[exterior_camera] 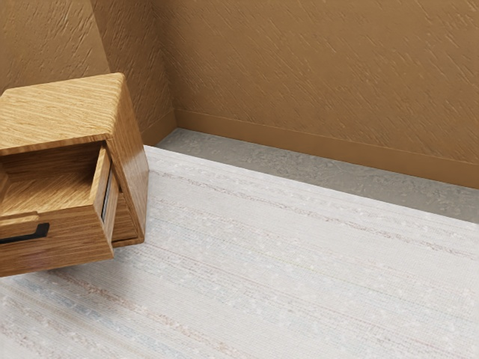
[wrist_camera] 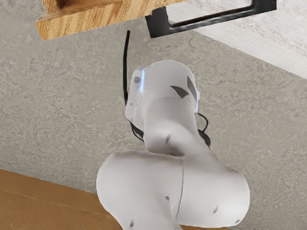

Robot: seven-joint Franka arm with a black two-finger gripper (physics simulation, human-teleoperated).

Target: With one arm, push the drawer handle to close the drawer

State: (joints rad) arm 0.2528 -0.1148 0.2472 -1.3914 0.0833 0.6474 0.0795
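Drawer (exterior_camera: 71, 247) open, wooden, handle (exterior_camera: 39, 232) black

the white arm (wrist_camera: 168, 127) is bent at its joints

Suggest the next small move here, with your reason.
I'd probably bring the end effector to the outer side of the handle, lined up to push inward. The drawer still stands out of the cabinet, with its inside exposed, and the handle is on its front, so a push there should drive it shut.
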